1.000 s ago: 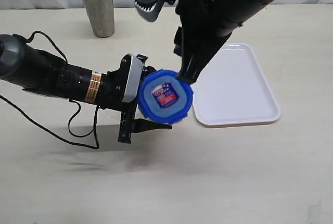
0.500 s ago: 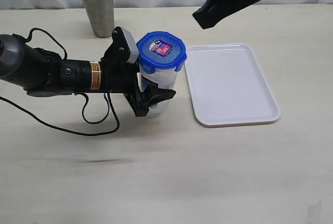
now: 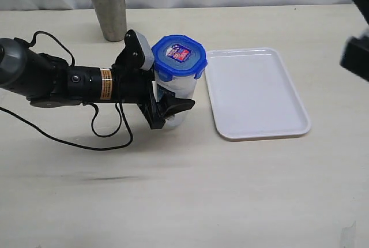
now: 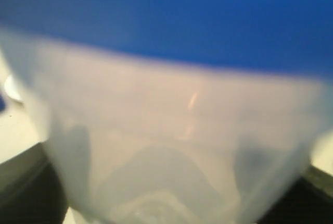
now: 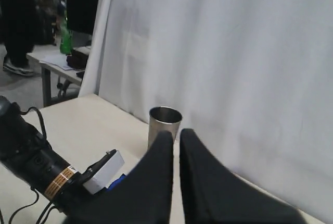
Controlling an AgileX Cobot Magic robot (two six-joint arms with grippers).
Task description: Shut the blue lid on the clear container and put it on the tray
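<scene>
Exterior view: in the upper left of the frame stands a steel cup, apart from everything else. Below it the left arm reaches in from the left edge, and the left gripper is clamped around the lower body of the clear container, one finger showing across its front. The container is held up off the table near the centre, with the blue lid sitting level on its mouth. The left wrist view is a blur of clear wall with a blue band along it. Whether all four flaps are snapped down cannot be told.

Just right of the container lies the tray, near but not touching, with nothing on it. At the right edge only a dark part of the right arm shows; in the right wrist view the right gripper has its fingers pressed together on nothing.

Judged from this, the lidding looks done or nearly so; carrying the container onto the tray and letting go is left.
</scene>
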